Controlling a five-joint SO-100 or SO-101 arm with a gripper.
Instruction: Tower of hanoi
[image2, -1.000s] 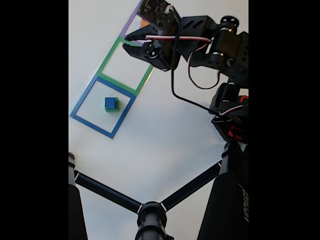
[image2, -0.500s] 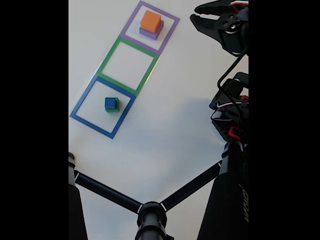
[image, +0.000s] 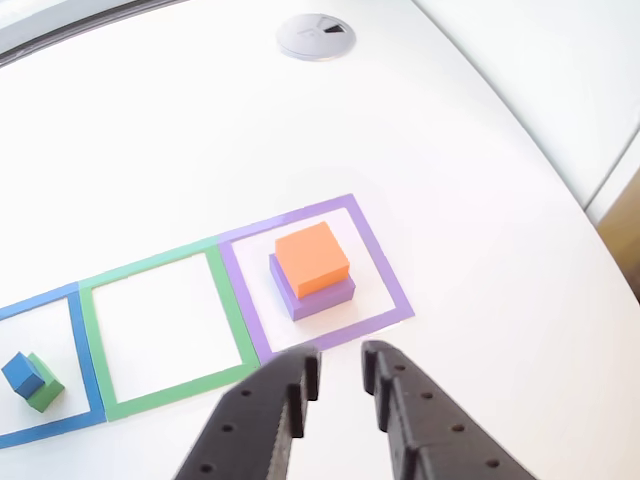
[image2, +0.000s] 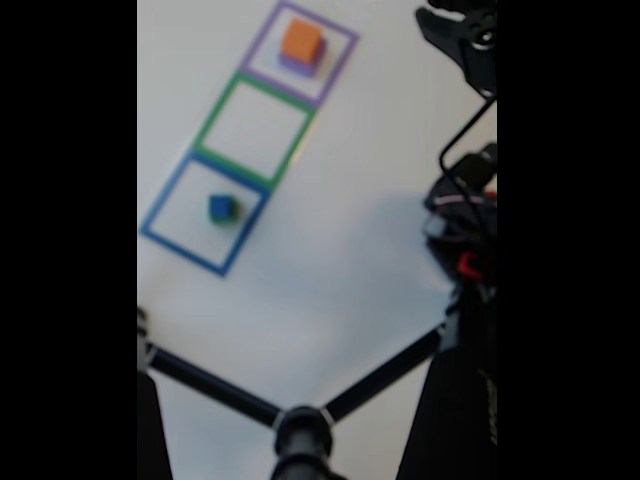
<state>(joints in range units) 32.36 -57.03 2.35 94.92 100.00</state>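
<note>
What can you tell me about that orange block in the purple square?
The orange block is a flat, square-topped piece with a matte, foam-like look. It lies level on a slightly wider purple block, which shows along its lower edges. The pair sits inside the purple-bordered square, at one end of the row of three. Nothing else touches it; the black claw hangs apart from it, empty and parted.

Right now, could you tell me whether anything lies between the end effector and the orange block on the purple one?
Nothing visible does. The end effector hangs open just outside the purple square's near border, with only bare table and that tape line before the orange block stacked on the purple block.
</note>
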